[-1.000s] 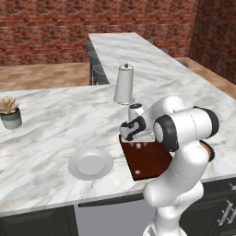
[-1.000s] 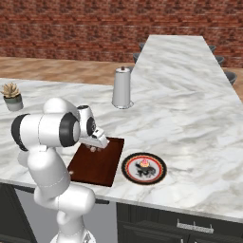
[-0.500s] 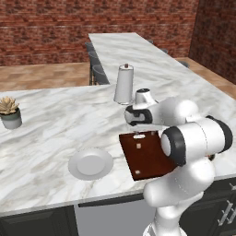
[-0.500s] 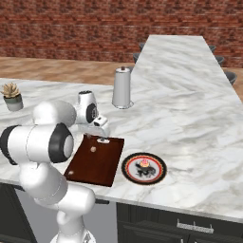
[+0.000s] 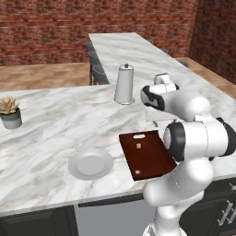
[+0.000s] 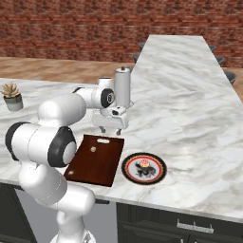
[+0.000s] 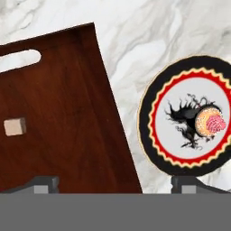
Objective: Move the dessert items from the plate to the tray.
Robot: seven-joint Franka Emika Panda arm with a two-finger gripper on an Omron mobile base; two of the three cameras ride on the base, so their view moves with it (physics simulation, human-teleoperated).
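Your gripper (image 6: pixel 115 127) hangs above the counter with its jaws spread wide and nothing between them; in the hand view the two fingertips (image 7: pixel 44 184) stand far apart at the bottom edge.

Take the tray (image 7: pixel 58 113) as your landmark. The gripper sits just past its slot-handle end, toward the steel canister (image 6: pixel 122 88). The tan morsel (image 7: pixel 14 127) already lies on the tray, near the handle end. The pink-frosted cupcake (image 7: pixel 211 124) is on the patterned plate (image 7: pixel 155 97), which sits just beside the tray's long edge, apart from it by a strip of marble.

What could go wrong from here:
- The cupcake is small and sits off-centre toward the plate's far side from the tray. If you descend over the plate's middle, you would probably meet it off-centre.
- Come down too low and a fingertip may strike the plate and shove it.
- Squeeze across the frosting rather than the wrapper and it may slip or tip.
- On the carry back, a low pass could brush the morsel off the tray.
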